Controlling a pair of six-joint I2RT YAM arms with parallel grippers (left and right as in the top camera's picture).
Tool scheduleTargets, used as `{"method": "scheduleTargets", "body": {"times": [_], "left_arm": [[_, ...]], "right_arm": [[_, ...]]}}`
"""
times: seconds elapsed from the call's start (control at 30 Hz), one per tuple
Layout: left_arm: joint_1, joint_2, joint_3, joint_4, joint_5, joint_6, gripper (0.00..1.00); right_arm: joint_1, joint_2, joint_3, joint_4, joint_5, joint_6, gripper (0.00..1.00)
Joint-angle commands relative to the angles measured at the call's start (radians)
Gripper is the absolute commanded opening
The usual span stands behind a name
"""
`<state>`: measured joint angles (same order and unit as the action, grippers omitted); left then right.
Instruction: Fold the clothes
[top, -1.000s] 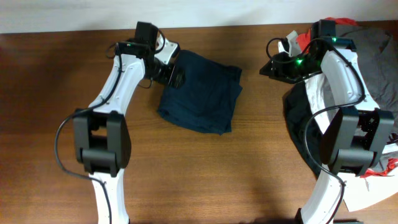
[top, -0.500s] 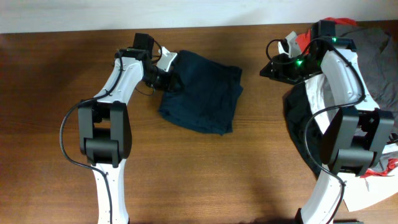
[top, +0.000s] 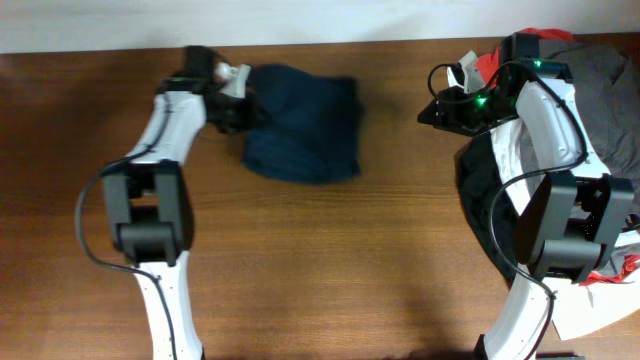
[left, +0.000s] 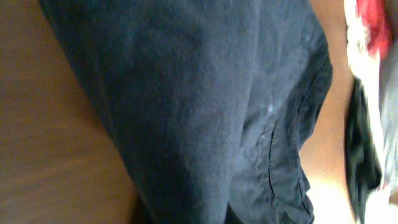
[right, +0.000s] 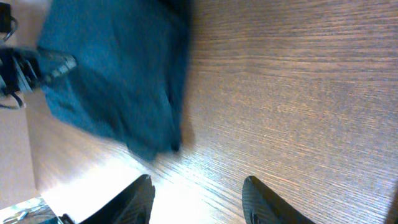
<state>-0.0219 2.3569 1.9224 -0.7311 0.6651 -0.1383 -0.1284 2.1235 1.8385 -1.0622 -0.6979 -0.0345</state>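
The navy shorts (top: 300, 125) lie rumpled on the counter (top: 350, 260) near its far edge, the left hand (top: 235, 100) clamped on their left edge, while the right hand (right: 196, 202) (fingers apart, holding nothing) hovers over wood beside the heap of other clothes (top: 605, 70).

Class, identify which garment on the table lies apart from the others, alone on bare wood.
The navy garment, by itself near the middle; the grey, red, white and black ones form one heap at the right edge.
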Motion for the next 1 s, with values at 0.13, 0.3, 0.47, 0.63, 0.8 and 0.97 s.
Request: {"method": "scheduleTargets", "body": {"times": [0.13,0.3,0.47,0.63,0.8,0.97], "left_arm": [[0.274,0.016,0.012,0.102,-0.143,-0.559,0.01],[0.399,0.016,0.009,0.084,-0.346,-0.846,0.01],[0.518,0.016,0.008,0.084,-0.427,-1.033,0.01],[0.622,0.016,0.008,0.057,-0.435,-1.058,0.01],[0.687,0.016,0.008,-0.06,-0.464,-1.213,0.01],[0.685,0.016,0.008,-0.037,-0.445,-1.227,0.3]], "right_arm": [[0.004,-0.023,0.013,-0.001,0.068,-0.014,0.52],[0.004,-0.023,0.013,-0.001,0.082,-0.014,0.54],[0.004,-0.023,0.013,-0.002,0.082,-0.014,0.55],[0.004,-0.023,0.013,-0.001,0.082,-0.013,0.55],[0.004,-0.023,0.013,-0.002,0.082,-0.01,0.55],[0.004,-0.023,0.013,-0.008,0.082,-0.006,0.55]]}}
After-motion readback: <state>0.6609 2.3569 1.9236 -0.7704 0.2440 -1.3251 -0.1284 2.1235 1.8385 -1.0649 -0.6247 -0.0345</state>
